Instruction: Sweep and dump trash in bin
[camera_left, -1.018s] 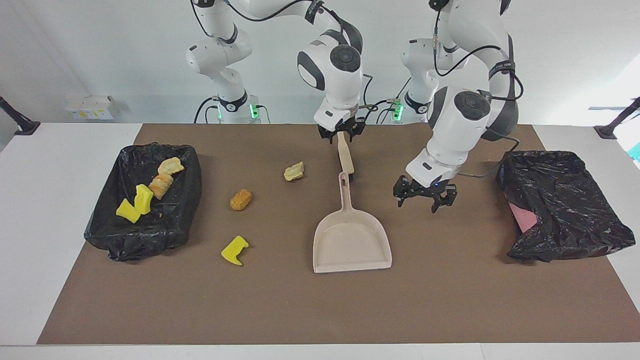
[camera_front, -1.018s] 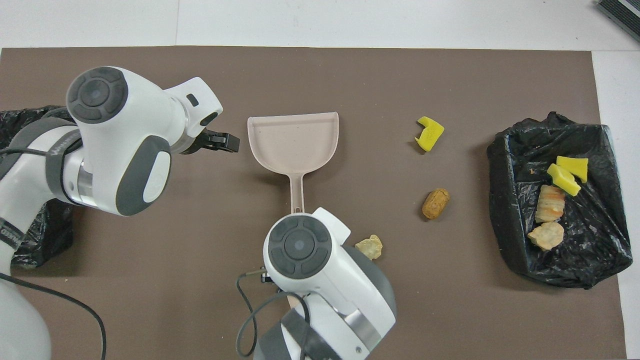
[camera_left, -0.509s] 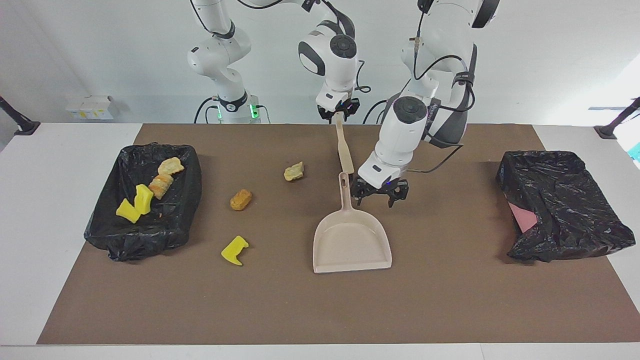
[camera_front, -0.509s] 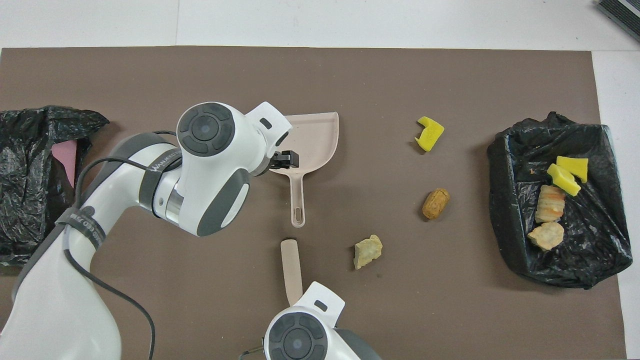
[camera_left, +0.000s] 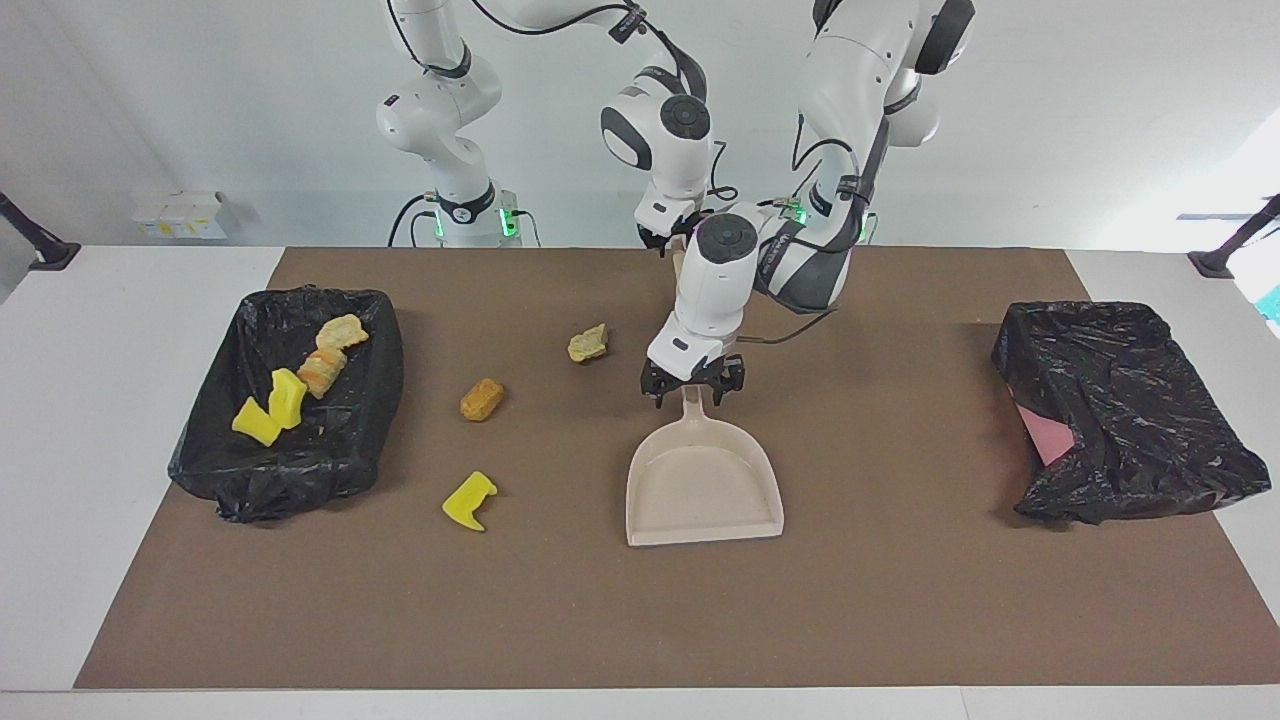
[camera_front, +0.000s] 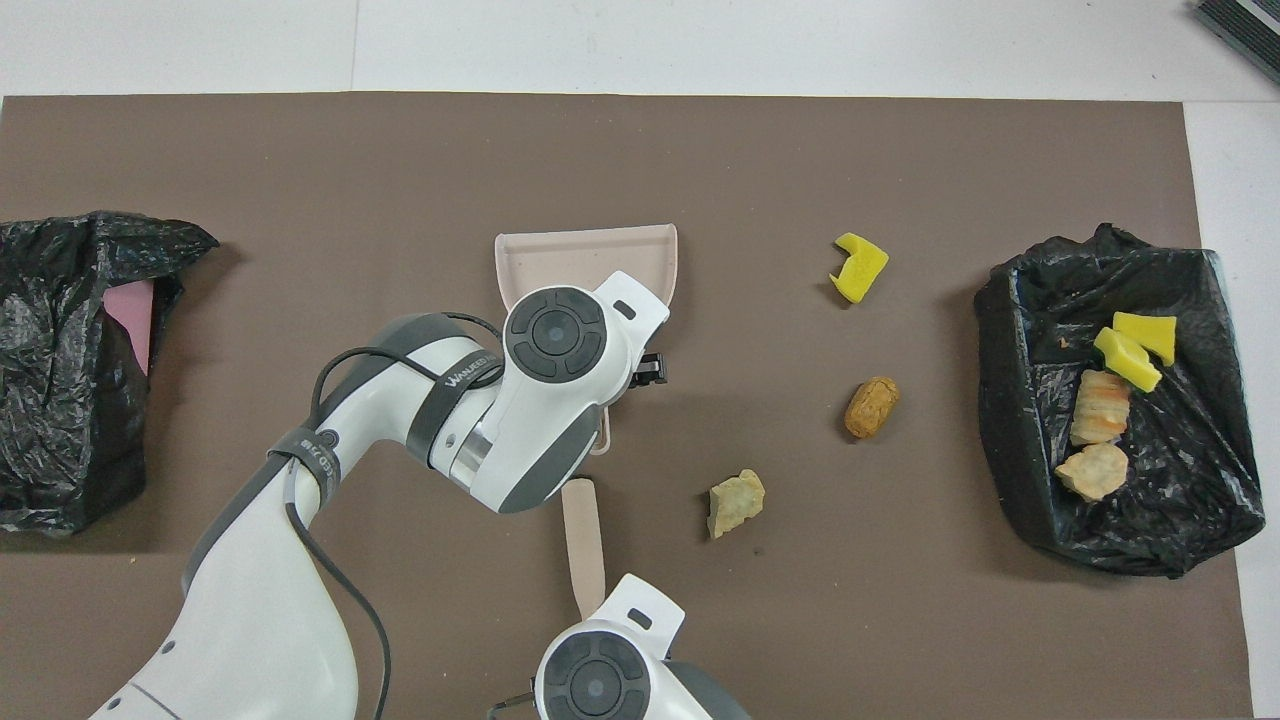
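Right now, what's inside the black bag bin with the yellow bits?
Inside the black bag-lined bin lie two bright yellow foam chunks and two tan bread-like lumps. Anything under the crinkled plastic is hidden.

The left arm (camera_front: 300, 520) reached in over the beige dustpan (camera_front: 585, 255), its wrist covering the pan's handle; only a dark bit of the left gripper (camera_front: 652, 368) showed beside the wrist. A beige brush handle (camera_front: 583, 535) ran from near the dustpan's handle toward the robots, its end hidden under the right arm (camera_front: 610, 670). On the brown surface (camera_front: 700, 160) lay three scraps: a yellow chunk (camera_front: 859, 267), an orange-tan lump (camera_front: 871, 407) and a pale tan piece (camera_front: 736, 502). A black-lined bin (camera_front: 1190, 520) at the right arm's end held two yellow chunks (camera_front: 1135, 347) and two tan lumps (camera_front: 1095, 440). Another black bag (camera_front: 60, 400) lay at the left arm's end.
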